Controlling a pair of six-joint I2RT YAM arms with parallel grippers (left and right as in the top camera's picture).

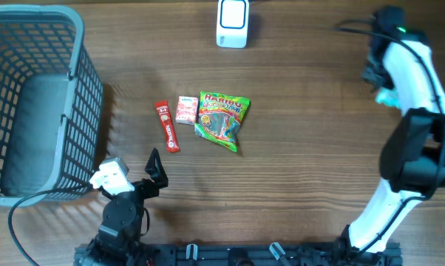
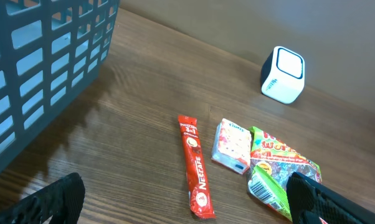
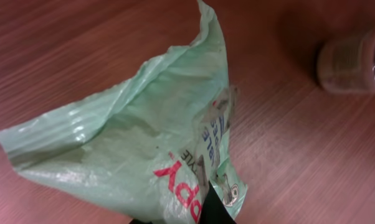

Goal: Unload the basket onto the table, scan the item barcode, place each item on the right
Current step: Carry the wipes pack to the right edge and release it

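Basket far L, scanner back ctr, stick, box, candy bag L-to-R

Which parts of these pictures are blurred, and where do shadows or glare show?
Overhead: sharp except the motion-blurred right gripper, evenly lit; the basket throws a soft shadow rightwards on the table. Left wrist: the red stick is sharp, the fingers at the bottom are dark and blurred. Right wrist: the green bag shines on its folds; the round thing top right is out of focus.

Matt wood-grain table, grey plastic basket, glossy white scanner, crinkly thin-film green bag w/ sheen.
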